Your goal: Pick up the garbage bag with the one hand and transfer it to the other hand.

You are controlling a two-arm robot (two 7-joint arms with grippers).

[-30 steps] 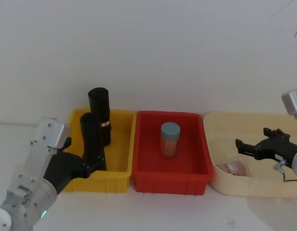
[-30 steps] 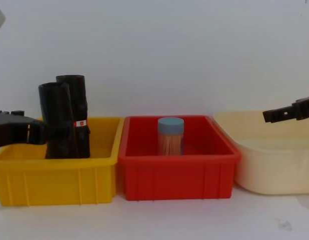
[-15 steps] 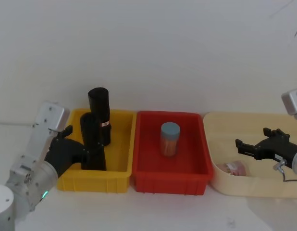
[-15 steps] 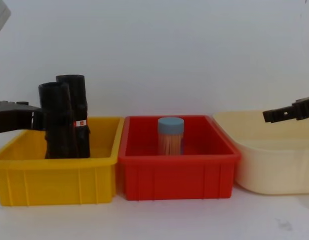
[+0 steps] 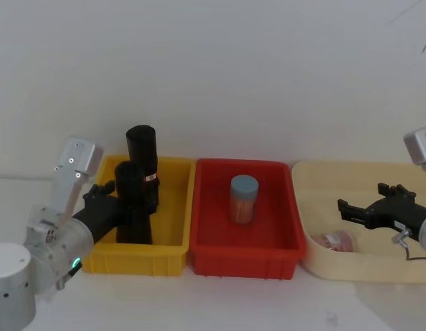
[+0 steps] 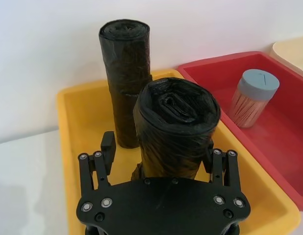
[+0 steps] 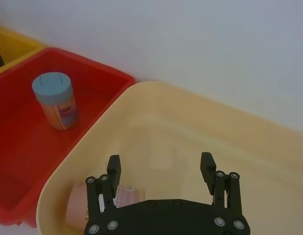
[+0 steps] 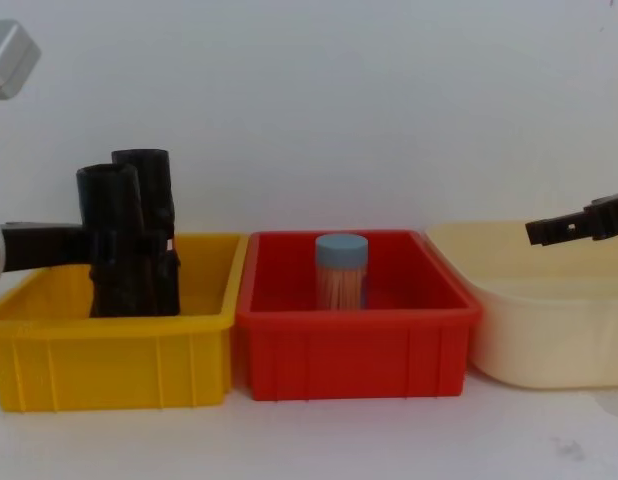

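Against white wall (image 5: 268, 69), straddled garbage bag (image 6: 176, 112) in yellow bin (image 5: 175, 207) with left gripper (image 6: 160, 152) spread (unclamped), risked toppling labelled roll (image 5: 143, 148) at bin's back; held right gripper (image 7: 160, 164) parted well outside bin.

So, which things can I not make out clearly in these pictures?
Base of the garbage bag: chest view, behind the yellow bin wall; left wrist view, behind the left gripper.
Label on the rear roll: chest view, covered by the left gripper.
What the pink item in the cream basin is: head view, too blurred to name; right wrist view, mostly behind the right gripper.
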